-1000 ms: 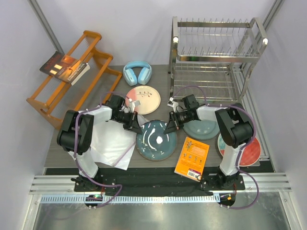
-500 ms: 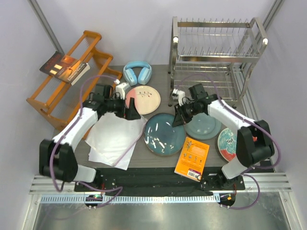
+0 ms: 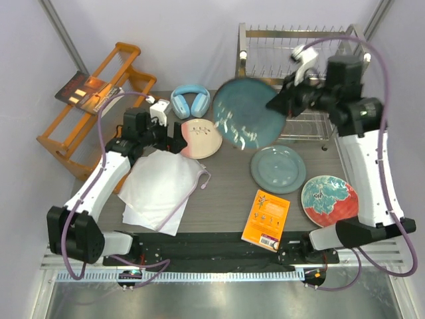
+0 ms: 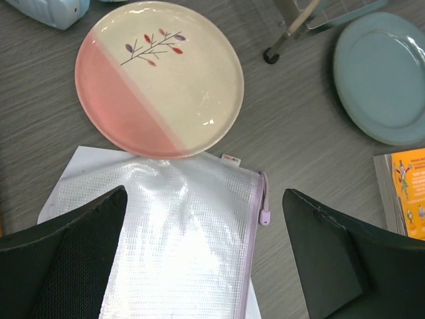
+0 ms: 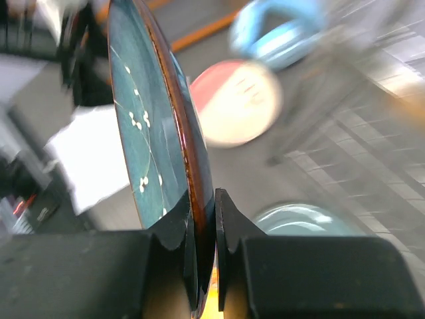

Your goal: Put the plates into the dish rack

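One dark teal plate (image 3: 247, 113), pinched by the right tool (image 5: 203, 206): we should enter it upright into the dish rack (image 3: 243, 60), upper right.

light blue headphones (image 3: 190, 102): 11 o'clock on dark wood-grain table (image 3: 226, 189).
orange wooden slatted rack (image 3: 123, 53): 10 o'clock, dark book (image 3: 89, 93) lying on it.
clear mesh zip pouch (image 3: 163, 189) over white paper (image 3: 136, 211): 8 o'clock.
orange booklet (image 3: 267, 219): 5 o'clock, near edge.

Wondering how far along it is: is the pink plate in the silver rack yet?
No, the pink plate lies flat on the table, by the mesh pouch.
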